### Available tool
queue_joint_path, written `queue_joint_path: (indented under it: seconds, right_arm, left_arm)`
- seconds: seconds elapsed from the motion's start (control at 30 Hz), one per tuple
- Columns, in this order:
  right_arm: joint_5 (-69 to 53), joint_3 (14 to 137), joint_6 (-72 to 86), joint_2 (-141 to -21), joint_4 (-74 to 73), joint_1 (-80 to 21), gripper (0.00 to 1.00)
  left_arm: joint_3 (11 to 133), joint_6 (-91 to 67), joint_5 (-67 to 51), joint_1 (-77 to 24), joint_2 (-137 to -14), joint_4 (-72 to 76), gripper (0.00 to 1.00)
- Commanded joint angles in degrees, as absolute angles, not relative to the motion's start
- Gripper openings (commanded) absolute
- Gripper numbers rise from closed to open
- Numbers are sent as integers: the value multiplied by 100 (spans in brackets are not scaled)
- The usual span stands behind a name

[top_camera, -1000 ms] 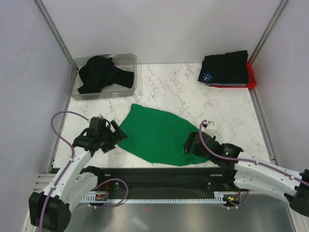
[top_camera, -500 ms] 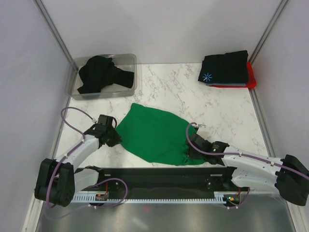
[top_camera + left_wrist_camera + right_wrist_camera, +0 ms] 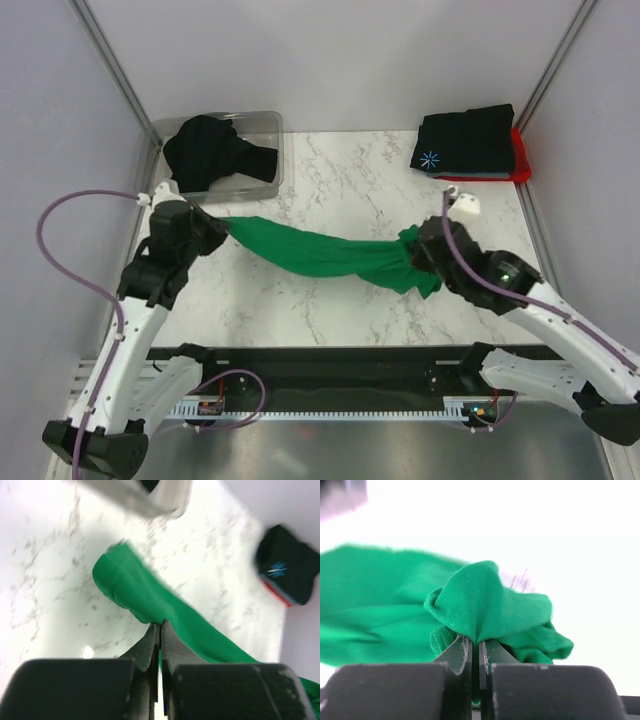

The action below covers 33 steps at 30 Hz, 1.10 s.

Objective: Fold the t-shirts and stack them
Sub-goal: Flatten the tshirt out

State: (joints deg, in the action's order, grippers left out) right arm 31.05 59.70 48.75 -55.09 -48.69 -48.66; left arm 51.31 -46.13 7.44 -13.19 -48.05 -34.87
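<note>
The green t-shirt (image 3: 325,255) hangs stretched in a band above the marble table between both arms. My left gripper (image 3: 222,232) is shut on its left end; the left wrist view shows the cloth (image 3: 150,597) pinched at my gripper (image 3: 160,626). On the shirt's bunched right end my right gripper (image 3: 420,252) is shut, and the right wrist view has the cloth (image 3: 480,605) folded into my gripper (image 3: 476,642). A folded black t-shirt with a starburst print (image 3: 465,140) lies on a red one (image 3: 520,160) at the back right. Another black t-shirt (image 3: 210,150) sits crumpled in the bin.
A clear plastic bin (image 3: 262,125) stands at the back left. Metal frame posts and grey walls close in both sides and the back. The black rail (image 3: 320,365) with the arm bases runs along the near edge of the marble table (image 3: 340,180).
Both grippers closed on the green shirt's left and right ends, then lifted and pulled apart toward the back. The shirt went from lying flat to hanging stretched between them.
</note>
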Motion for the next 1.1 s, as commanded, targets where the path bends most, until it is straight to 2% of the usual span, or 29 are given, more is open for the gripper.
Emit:
queue_joint_path:
  seconds: [0.0,0.2,0.4,0.47,0.53,0.67,0.73,0.8,0.83,0.9,1.0,1.03,1.07]
  right_arm:
    - [3893,7124,4527,-5238,-6028,-4465,0]
    - [4236,8006,4552,-5203,-6714,-4316,1]
    - [4194,7682,4562,-5605,-6593,-4175,6]
    - [3843,7333,4273,-5870,-6145,-3800,6]
    - [2782,7041,4000,-6334,-5471,-3334,7]
    - [855,6339,3254,-7521,-4317,-1509,11]
    - [110,6319,3051,-8510,-4001,-1057,32]
    - [-165,6582,2743,-9068,-4016,-765,67]
    - [-245,6644,2690,-9253,-4069,-756,70]
    - [-299,6496,2742,-8837,-3982,-773,77]
    - [-194,6048,2900,-7941,-3920,-765,78]
    - [-167,5890,2953,-7684,-3946,-773,78]
    - [-141,5497,3014,-7421,-3938,-773,78]
  left_arm:
    - [6080,-4228,1011,-1274,-4702,-4429,2]
    - [7127,-3947,721,-1274,-4878,-5088,2]
    - [7190,-3744,248,-1274,-5482,-5080,2]
    - [6945,-3709,27,-1266,-5738,-4993,2]
    - [6690,-3630,-463,-1274,-6116,-4704,2]
    - [5900,-3489,-624,-1213,-6827,-4168,2]
    - [5731,-3376,-938,-1125,-7309,-4017,2]
    - [5625,-3305,-1150,-1116,-7601,-3885,2]
    - [5547,-3218,-1334,-1116,-7768,-3841,2]
    - [5476,-3147,-1371,-1116,-7831,-3727,10]
    - [5274,-3111,-1240,-1107,-7708,-3569,26]
    - [5230,-3103,-1239,-1107,-7673,-3534,35]
    - [5186,-3111,-1239,-1099,-7612,-3516,59]
